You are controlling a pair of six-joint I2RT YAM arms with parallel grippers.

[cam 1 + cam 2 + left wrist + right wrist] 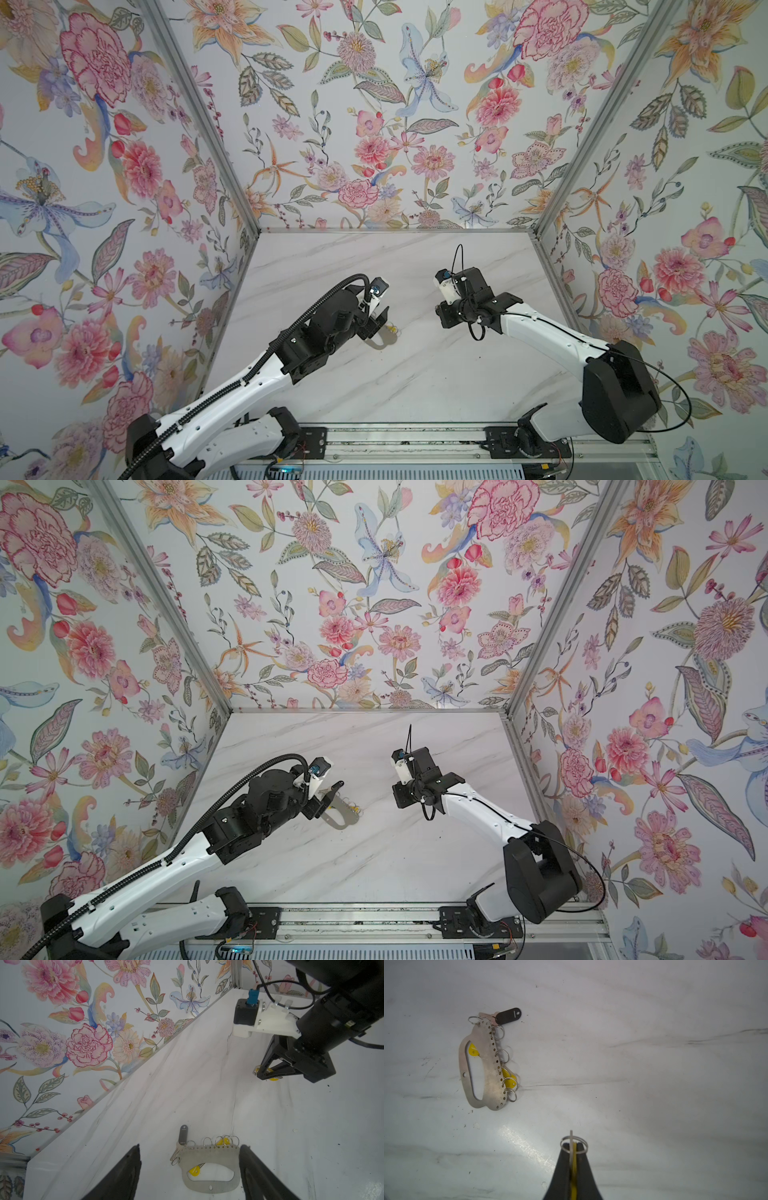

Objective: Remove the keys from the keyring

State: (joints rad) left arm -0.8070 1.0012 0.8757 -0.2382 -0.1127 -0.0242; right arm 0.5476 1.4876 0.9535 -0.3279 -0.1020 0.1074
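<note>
Steel keyring (207, 1157) lies under splayed left end effector (190, 1147); right end effector (573, 1146) pinches yellow-tagged key (571, 1138)

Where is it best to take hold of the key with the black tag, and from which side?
Probably by the black tag itself, from above, jaws across its narrow width. It lies flat and sticks out past the end of the keyring, free on both long sides, while the key lies close against the keyring's edge.

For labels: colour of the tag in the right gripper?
Yellow tag, clearest in the right wrist view.
</note>
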